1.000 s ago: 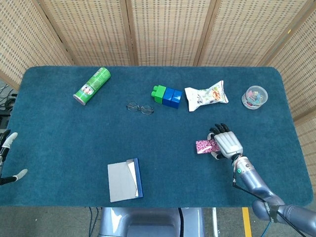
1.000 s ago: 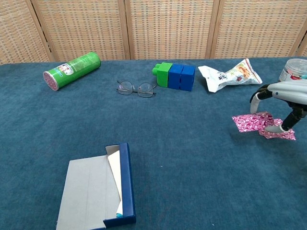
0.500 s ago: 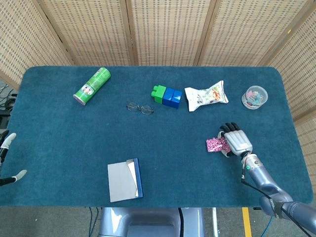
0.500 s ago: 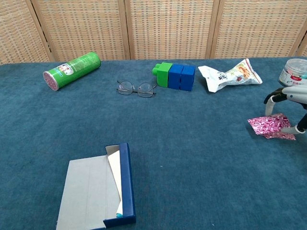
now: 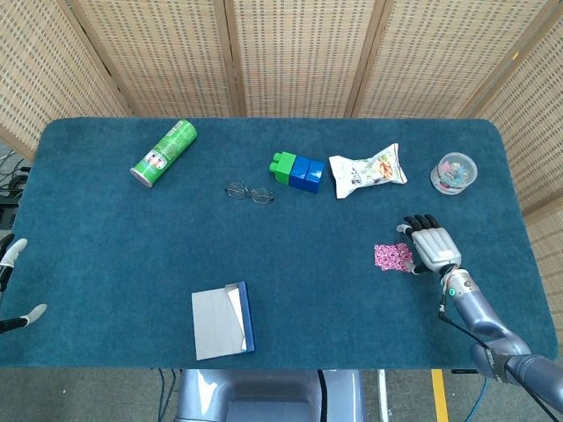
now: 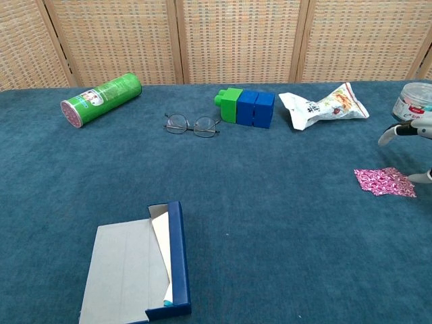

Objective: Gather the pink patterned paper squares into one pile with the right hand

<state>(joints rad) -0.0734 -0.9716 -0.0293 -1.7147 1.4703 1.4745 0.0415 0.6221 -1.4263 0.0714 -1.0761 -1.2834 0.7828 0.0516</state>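
Fingers [image 5: 419, 222] of right hand [image 5: 433, 250] spread, palm down, holding nothing; one tip [image 6: 420, 177] at the pink paper squares' [image 5: 392, 256] right edge.
Squares lie flat as one small pile on the blue table [image 5: 114, 237], toward its right edge. Left hand [image 5: 12, 280] at the left edge; grip cannot tell. Back edge: green can [image 5: 164, 153], glasses [image 5: 249, 192], blocks [image 5: 297, 169], snack bag [image 5: 367, 170], round tub [image 5: 454, 172]. Front edge: grey-blue box [image 5: 222, 319].

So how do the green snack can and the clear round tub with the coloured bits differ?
The green cylindrical snack can lies on its side at far left; the clear round plastic tub stands upright at far right. The can is opaque and long; the tub is see-through and squat. Both rest on the blue tablecloth.
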